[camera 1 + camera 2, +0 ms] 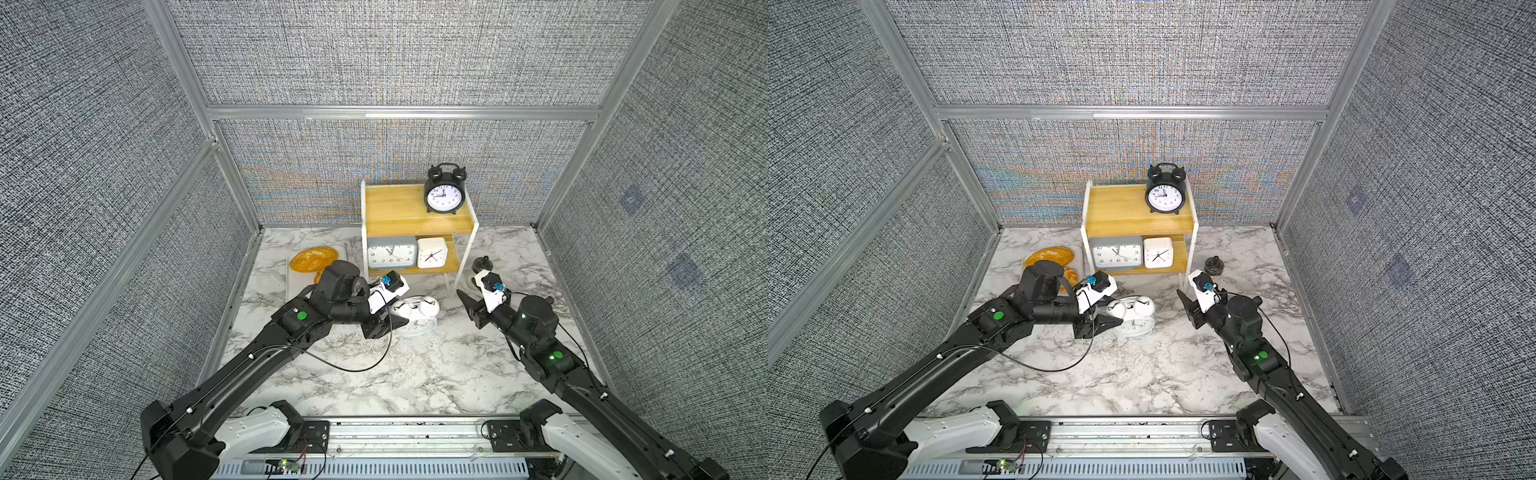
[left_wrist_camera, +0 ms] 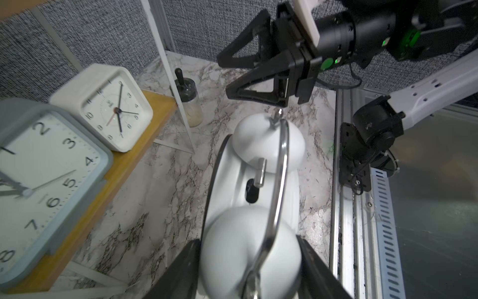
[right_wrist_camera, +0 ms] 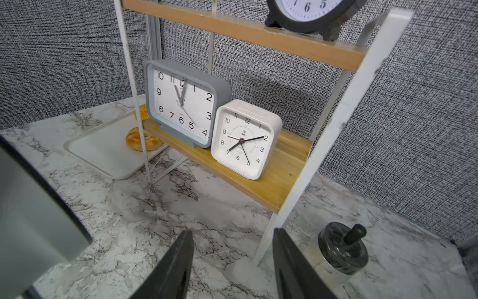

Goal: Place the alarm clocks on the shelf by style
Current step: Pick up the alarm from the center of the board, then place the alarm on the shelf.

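The white twin-bell clock [image 1: 417, 309] [image 1: 1133, 311] is held up above the marble table in front of the shelf [image 1: 399, 208]. My left gripper [image 1: 395, 318] [image 2: 248, 259] is shut on one of its bells, a finger pressed on each side. My right gripper [image 1: 467, 305] [image 3: 232, 233] hangs open and empty to the right of that clock, near the shelf's front right leg. On the top board stands the black twin-bell clock [image 1: 444, 195]. The grey rectangular clock [image 1: 390, 254] [image 3: 185, 103] and the small white square clock [image 1: 432, 252] [image 3: 244, 141] stand side by side on the lower board.
A white tray [image 1: 293, 286] with bread [image 1: 313, 259] lies left of the shelf, behind my left arm. A glass jar with a black lid [image 1: 482, 264] [image 3: 341, 248] stands right of the shelf. Grey walls close in three sides; a metal rail [image 1: 415, 432] runs along the front.
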Tool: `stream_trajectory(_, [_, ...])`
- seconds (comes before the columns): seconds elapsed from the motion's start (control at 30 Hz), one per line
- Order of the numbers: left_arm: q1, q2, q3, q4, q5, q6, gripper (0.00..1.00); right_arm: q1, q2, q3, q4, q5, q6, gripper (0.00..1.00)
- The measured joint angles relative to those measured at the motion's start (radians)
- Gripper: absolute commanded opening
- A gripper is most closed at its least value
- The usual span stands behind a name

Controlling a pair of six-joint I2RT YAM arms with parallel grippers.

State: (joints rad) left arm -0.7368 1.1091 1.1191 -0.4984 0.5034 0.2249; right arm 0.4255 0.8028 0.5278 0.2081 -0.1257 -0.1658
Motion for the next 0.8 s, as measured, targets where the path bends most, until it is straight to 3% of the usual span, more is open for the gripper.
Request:
stream_trajectory(0.23, [0.031,0.008,0.220,-0.086,-0.124,-0.046,0.26,-0.043,0.014,-0.003,-0.005,0.035,0.060,0.53])
stream_trajectory(0.5, [0.099,0.167,0.533,-0.179,-0.250,-0.048,0.26,-0.063,0.020,-0.011,-0.019,0.039,0.091,0.54])
stream_trajectory(0.8, [0.176,0.340,0.798,-0.234,-0.273,-0.048,0.26,-0.072,0.045,-0.023,-0.023,0.038,0.110,0.54])
